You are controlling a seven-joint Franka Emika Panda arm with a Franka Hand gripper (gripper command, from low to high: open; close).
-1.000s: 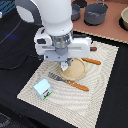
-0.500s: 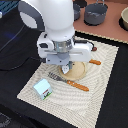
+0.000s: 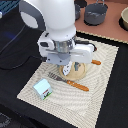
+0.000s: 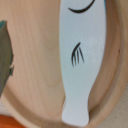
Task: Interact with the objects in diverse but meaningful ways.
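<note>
A little white bottle-like piece (image 4: 76, 60) with thin dark marks lies flat on the tan round plate (image 4: 35, 45). My gripper (image 3: 70, 68) hangs low over that plate (image 3: 80, 75) and hides only its far part. One dark finger (image 4: 5, 55) shows at the wrist view's edge, apart from the white piece, and nothing is held. The pale-blue-and-white milk carton (image 3: 43, 89) stands on the striped placemat (image 3: 100, 95), toward the exterior view's lower left of the plate. The tomato and the sausage are not in view.
An orange-handled fork (image 3: 70, 81) lies in front of the plate, and another orange handle (image 3: 95, 62) sticks out at its far side. A dark pot (image 3: 95, 12) and a bowl (image 3: 124, 17) stand at the back. Cables lie at the exterior view's left.
The arm stays over the plate with only a slight shift. The carton and the cutlery have not moved.
</note>
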